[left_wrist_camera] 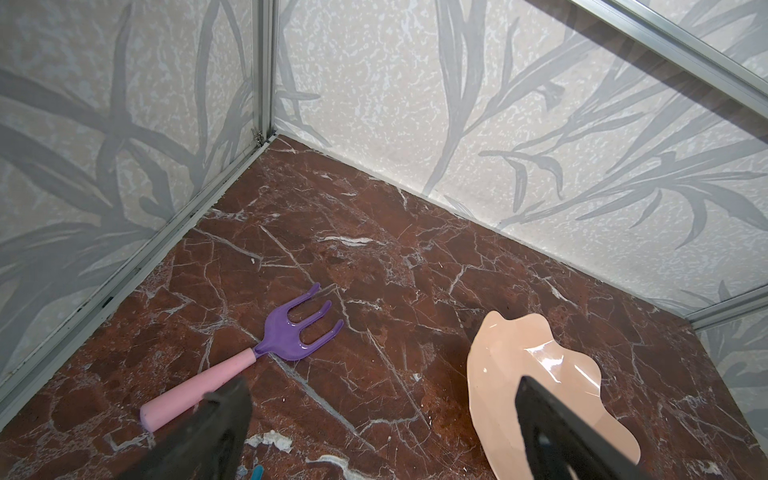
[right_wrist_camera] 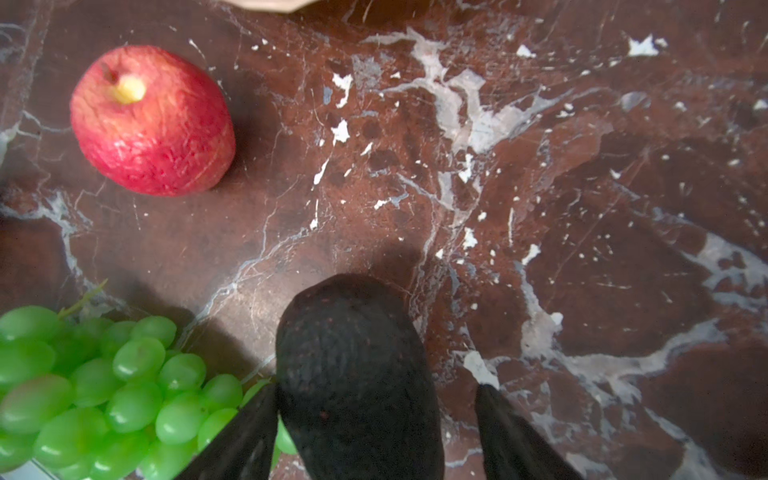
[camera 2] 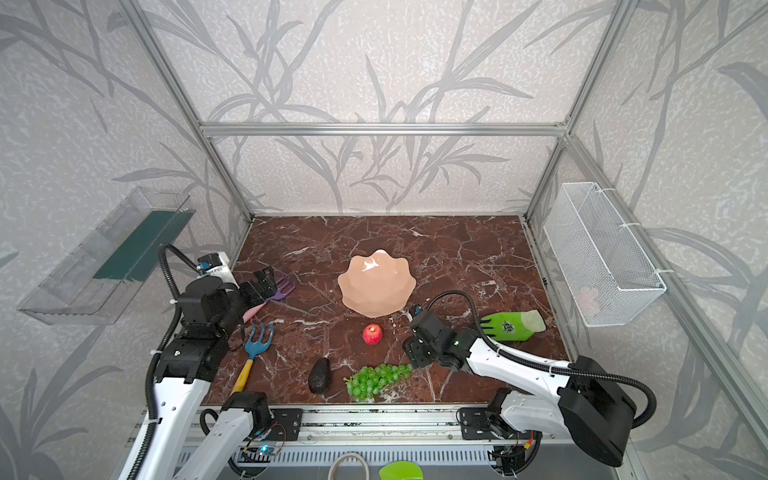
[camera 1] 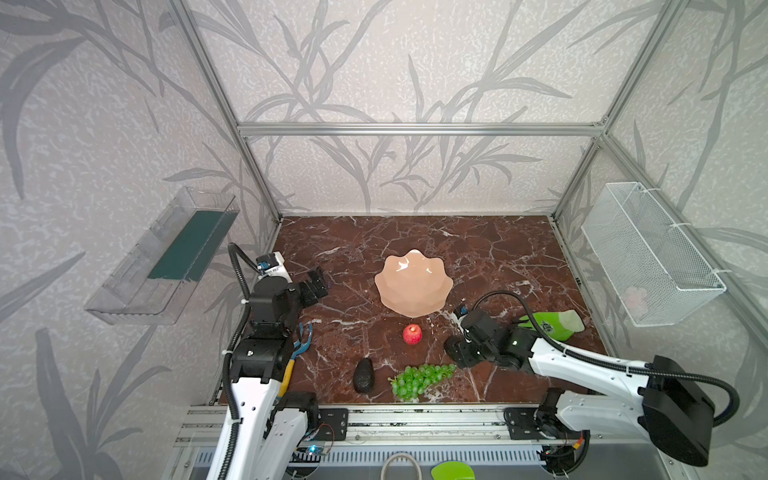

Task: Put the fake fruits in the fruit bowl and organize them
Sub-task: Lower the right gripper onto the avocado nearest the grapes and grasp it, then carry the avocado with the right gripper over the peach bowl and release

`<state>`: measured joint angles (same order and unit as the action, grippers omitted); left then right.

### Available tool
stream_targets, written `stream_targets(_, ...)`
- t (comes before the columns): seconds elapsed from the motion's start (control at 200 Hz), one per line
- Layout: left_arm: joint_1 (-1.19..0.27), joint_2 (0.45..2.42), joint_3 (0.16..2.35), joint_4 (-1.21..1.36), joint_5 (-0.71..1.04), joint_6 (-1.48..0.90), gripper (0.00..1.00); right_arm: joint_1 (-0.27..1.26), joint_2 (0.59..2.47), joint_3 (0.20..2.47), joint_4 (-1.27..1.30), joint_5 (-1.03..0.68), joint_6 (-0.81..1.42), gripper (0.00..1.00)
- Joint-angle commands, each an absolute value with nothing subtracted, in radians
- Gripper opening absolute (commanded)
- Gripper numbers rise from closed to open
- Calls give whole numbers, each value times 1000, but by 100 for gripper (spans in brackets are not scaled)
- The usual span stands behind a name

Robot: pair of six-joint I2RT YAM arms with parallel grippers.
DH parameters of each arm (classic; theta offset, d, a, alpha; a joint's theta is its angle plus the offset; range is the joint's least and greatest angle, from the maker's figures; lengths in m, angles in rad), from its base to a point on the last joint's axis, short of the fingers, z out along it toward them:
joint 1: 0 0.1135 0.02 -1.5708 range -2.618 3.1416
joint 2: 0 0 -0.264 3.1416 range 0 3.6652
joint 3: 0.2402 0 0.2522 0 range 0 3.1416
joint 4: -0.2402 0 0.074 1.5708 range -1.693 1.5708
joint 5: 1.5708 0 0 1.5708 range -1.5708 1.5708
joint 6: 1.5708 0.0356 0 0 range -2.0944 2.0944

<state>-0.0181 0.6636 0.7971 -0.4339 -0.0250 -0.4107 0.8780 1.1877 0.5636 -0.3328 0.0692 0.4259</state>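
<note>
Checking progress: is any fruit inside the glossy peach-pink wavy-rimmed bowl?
No, in both top views the peach-pink bowl holds no fruit.

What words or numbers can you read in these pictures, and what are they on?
No text here can be read clearly.
green glove: a black printed emblem, too small and blurred to read.
white box at the wrist of the arm on the left in a top view: a few dark marks, too small to read.
The fruits, bowl, garden forks, tray and basket show no writing.
</note>
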Motion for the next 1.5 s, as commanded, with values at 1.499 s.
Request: stream_targets(1.499,14,674,811,-535,-93,-423,99,736,2063,1484,-279,66,144,48)
